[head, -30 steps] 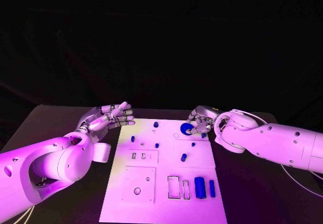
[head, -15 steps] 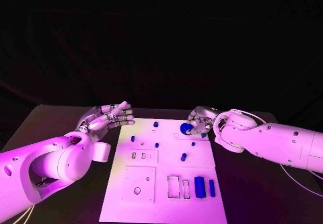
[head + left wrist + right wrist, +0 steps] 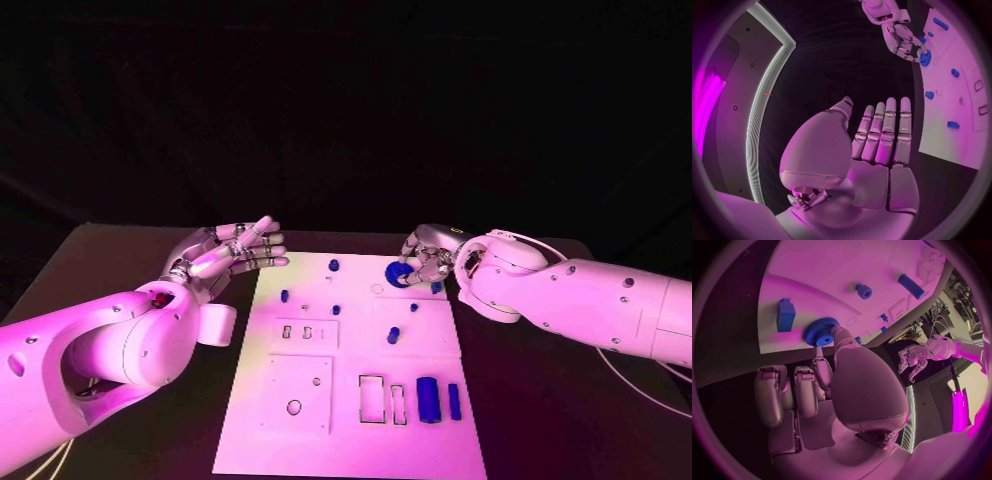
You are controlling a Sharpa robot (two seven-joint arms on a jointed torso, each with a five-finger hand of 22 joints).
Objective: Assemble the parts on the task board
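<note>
At board's far edge: right hand [image 3: 427, 262] pinches blue gear [image 3: 398, 275], partly hidden by its fingers.
Beside task board [image 3: 353, 420]: left hand [image 3: 228, 255] hovers, fingers spread, empty.

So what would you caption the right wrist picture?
Right hand holds a blue gear at the white task board's edge.

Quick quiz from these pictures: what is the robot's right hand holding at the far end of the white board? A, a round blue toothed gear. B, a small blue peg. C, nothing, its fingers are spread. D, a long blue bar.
A: the right hand pinches a round blue gear with a toothed rim at the far end of the task board, while the left hand holds nothing, fingers extended.
</note>
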